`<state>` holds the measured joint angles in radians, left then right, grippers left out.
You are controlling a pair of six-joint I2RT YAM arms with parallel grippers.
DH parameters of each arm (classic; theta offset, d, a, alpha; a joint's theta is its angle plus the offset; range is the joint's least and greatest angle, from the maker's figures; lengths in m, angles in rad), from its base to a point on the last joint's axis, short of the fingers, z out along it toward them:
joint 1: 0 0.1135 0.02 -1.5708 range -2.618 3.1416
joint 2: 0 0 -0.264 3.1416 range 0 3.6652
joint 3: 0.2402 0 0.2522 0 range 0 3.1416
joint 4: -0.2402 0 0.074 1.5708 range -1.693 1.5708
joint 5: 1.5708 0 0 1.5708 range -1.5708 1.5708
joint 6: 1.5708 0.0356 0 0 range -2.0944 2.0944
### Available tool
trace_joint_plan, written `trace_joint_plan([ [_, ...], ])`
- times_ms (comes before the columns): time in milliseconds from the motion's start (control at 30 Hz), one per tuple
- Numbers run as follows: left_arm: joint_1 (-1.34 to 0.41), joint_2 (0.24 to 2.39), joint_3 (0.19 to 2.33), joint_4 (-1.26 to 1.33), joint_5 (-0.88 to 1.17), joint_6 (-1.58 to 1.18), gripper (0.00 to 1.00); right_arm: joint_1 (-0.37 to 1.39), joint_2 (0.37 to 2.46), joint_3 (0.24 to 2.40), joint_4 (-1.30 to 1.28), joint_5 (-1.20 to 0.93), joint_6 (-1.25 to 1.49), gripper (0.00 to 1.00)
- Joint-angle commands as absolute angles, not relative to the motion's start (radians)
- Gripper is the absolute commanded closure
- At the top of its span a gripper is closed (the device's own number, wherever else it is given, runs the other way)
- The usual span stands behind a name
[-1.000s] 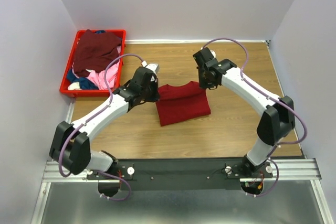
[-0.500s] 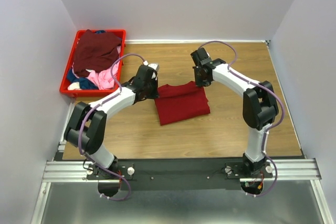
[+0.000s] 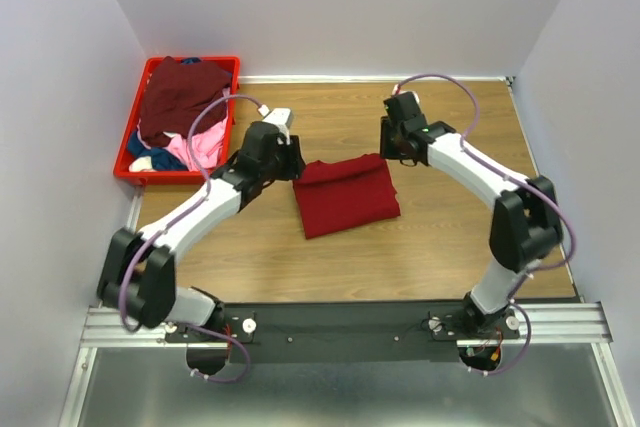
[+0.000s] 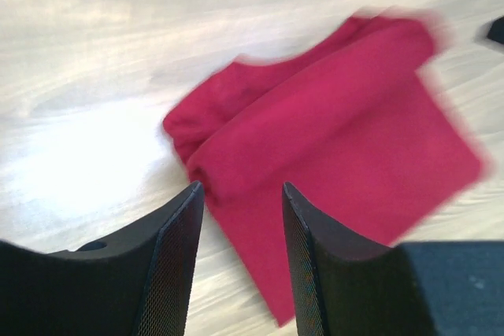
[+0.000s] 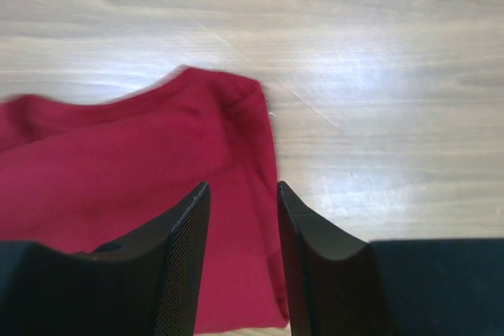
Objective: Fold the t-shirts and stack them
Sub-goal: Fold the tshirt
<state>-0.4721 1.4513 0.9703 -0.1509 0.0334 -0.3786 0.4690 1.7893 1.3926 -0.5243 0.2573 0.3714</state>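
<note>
We get bright, even light from above here, with only soft shadows. Glare washes out the table [image 4: 71,155] in both wrist views, and the red shirt [image 4: 339,139] smears at its edges with motion blur in the left one.

No text, label or number can be read anywhere (all views).

the folded shirt [image 3: 346,196] is soft, matt red cloth on a table [image 3: 440,247] of smooth wood with a faint sheen. the crate [image 3: 150,178] is glossy red plastic. the left gripper [image 4: 241,202] has matt black fingers [image 4: 169,265] with a fine mesh-like texture.
</note>
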Motion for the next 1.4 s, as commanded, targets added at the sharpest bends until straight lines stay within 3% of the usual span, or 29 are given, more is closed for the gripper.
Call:
trace_joint_plan([
  [0, -0.492, 1.235, 0.861, -0.011, 0.008, -0.388, 0.48, 0.451, 1.619, 1.266, -0.345, 0.115, 0.335, 0.52],
  [167, -0.486, 1.112, 0.695, 0.081, -0.032, -0.428, 0.45, 0.369, 1.58, 1.129, -0.192, -0.145, 0.23, 0.4],
  [200, -0.48, 1.114, 0.686, 0.081, -0.04, -0.443, 0.4, 0.323, 1.585, 1.097, -0.172, -0.19, 0.209, 0.39],
  [333, -0.462, 1.193, 0.716, 0.032, -0.009, -0.454, 0.39, 0.265, 1.638, 1.11, -0.135, -0.317, 0.193, 0.36],
  [433, -0.454, 1.293, 0.796, -0.031, -0.006, -0.46, 0.39, 0.253, 1.709, 1.155, -0.133, -0.377, 0.23, 0.39],
  [667, -0.433, 1.462, 0.922, -0.063, -0.006, -0.469, 0.52, 0.252, 1.81, 1.206, -0.129, -0.371, 0.313, 0.46],
  [1233, -0.434, 1.635, 0.974, -0.084, 0.072, -0.463, 0.59, 0.253, 1.894, 1.221, -0.107, -0.437, 0.357, 0.56],
  [1300, -0.436, 1.643, 0.971, -0.084, 0.075, -0.463, 0.62, 0.253, 1.898, 1.22, -0.104, -0.44, 0.359, 0.62],
  [1367, -0.434, 1.646, 0.973, -0.084, 0.084, -0.463, 0.71, 0.252, 1.896, 1.216, -0.101, -0.443, 0.359, 0.71],
])
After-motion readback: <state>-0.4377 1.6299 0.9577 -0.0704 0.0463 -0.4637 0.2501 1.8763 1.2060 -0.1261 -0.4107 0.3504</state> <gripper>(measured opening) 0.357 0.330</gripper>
